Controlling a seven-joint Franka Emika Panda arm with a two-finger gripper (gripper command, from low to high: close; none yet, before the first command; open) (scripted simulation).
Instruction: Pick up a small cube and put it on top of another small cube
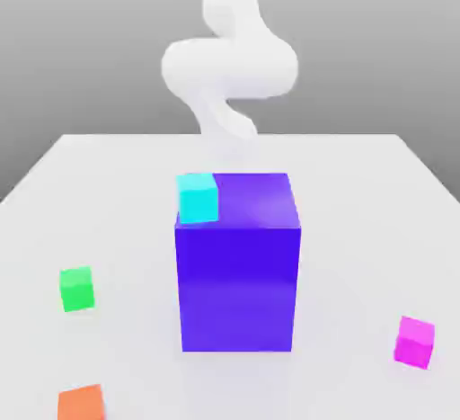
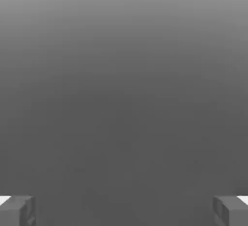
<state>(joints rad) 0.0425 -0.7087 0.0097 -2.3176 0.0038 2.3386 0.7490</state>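
White tabletop (image 1: 126,193) under a plain grey backdrop, contents listed from the exterior view's left to its right. Green cube (image 1: 77,289): small, resting on the surface near the left side, well apart from everything else. Orange cube (image 1: 82,404): small, nearer the camera than the green one, cut off by the lower edge of the picture. Cyan cube (image 1: 199,198): small, seated on the top face of the large block at its front left corner. Blue-purple block (image 1: 238,265): much larger and taller than the cubes, upright in the middle of the table, standing between the camera and the arm. White arm (image 1: 229,58): blurred, rising behind the block at the far edge of the table. Magenta cube (image 1: 414,341): small, lying on the table near the exterior view's right side, toward the front, well apart from the block and from the arm. Gripper (image 2: 124,211): in the hand view its two grey fingertips (image 2: 17,210) stand wide apart with nothing between them, against bare grey background.
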